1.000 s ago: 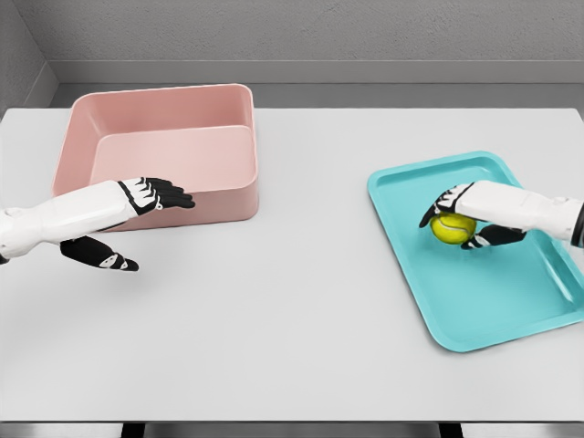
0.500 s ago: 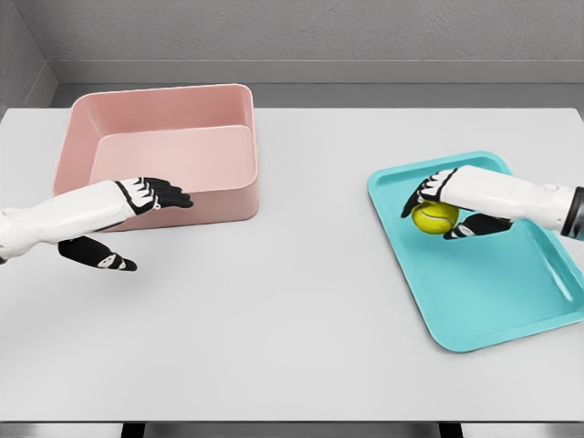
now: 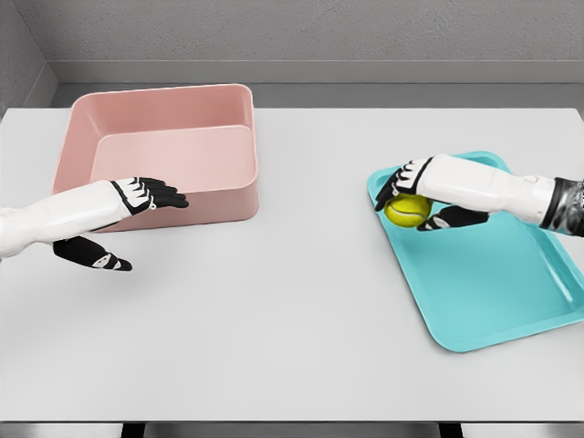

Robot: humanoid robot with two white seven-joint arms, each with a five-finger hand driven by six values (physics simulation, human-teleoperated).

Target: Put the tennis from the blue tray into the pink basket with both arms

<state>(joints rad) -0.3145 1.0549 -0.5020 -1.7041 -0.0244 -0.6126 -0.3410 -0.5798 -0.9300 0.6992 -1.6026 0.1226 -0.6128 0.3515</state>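
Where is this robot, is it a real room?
Probably a computer-made test room, not a real one: a plain white table, bare grey wall, and just a pink basket and blue tray.

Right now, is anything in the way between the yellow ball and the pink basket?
Nothing visible is. The right hand holds the tennis ball over the blue tray's left end. Bare table lies between it and the pink basket. The left hand waits open at the basket's front wall.

Bare table point(image 3: 310, 274) between blue tray point(image 3: 511, 310) and pink basket point(image 3: 160, 151), left hand point(image 3: 128, 214) before the basket's near wall
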